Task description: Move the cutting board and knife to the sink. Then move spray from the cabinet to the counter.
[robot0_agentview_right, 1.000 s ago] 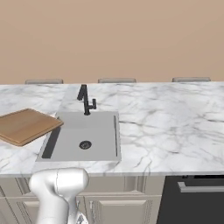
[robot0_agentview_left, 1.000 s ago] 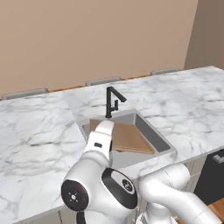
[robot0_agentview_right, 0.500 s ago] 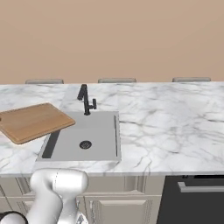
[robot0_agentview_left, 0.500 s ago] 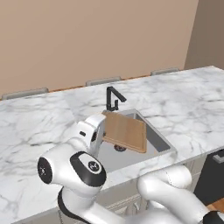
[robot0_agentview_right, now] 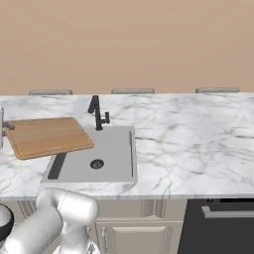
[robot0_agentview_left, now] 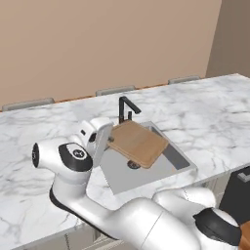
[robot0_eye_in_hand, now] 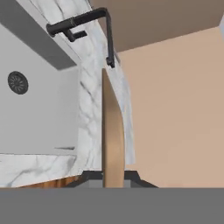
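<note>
My gripper (robot0_agentview_left: 109,139) is shut on the left edge of the cutting board (robot0_agentview_left: 138,142), a light-brown wooden board with rounded corners. The board hangs roughly level over the left part of the sink (robot0_agentview_left: 128,178). From the right base view the cutting board (robot0_agentview_right: 49,136) overlaps the sink's (robot0_agentview_right: 113,149) left rim, with the gripper (robot0_agentview_right: 4,127) at the frame's left edge. The hand view has the cutting board (robot0_eye_in_hand: 113,140) edge-on between the gripper's (robot0_eye_in_hand: 113,177) tips, beside the sink (robot0_eye_in_hand: 39,113). The knife and spray are out of view.
A black faucet (robot0_agentview_left: 125,108) stands at the back rim of the sink, just behind the board; faucet (robot0_agentview_right: 97,113), faucet (robot0_eye_in_hand: 87,19). White marble counter (robot0_agentview_left: 205,112) stretches to both sides, with a beige wall behind. A dark appliance front (robot0_agentview_right: 223,223) sits below the counter at right.
The arm has swung and carried the cutting board to the right, from over the counter left of the sink to over the sink's left part. The gripper stayed shut on it.
</note>
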You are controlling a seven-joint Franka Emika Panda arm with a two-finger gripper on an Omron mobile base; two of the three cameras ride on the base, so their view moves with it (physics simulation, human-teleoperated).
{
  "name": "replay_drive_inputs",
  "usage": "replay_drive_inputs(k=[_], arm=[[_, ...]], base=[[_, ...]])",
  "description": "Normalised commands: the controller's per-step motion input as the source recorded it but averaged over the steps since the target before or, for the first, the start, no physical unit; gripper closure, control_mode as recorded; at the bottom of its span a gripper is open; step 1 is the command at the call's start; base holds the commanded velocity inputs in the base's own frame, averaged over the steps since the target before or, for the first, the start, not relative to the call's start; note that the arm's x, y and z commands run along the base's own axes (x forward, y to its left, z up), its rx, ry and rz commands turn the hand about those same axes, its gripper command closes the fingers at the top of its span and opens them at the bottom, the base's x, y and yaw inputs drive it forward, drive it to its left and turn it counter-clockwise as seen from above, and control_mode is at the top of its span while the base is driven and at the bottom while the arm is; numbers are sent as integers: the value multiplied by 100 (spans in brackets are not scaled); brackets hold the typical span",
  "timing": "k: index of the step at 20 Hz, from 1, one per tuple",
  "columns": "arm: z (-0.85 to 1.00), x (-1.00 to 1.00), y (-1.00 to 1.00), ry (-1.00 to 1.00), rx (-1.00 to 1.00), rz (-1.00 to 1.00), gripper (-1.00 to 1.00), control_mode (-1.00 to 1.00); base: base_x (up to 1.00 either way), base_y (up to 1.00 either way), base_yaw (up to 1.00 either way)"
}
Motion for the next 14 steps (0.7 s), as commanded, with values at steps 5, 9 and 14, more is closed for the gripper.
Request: replay_drive_inputs(k=[5,9,14], arm=[[-22,54,0,0,7,-20,100,-100],[-26,54,-2,5,2,-11,100,-100],[-33,45,-9,5,0,-5,100,-100]], base=[[0,0,0],[0,0,0],[0,0,0]])
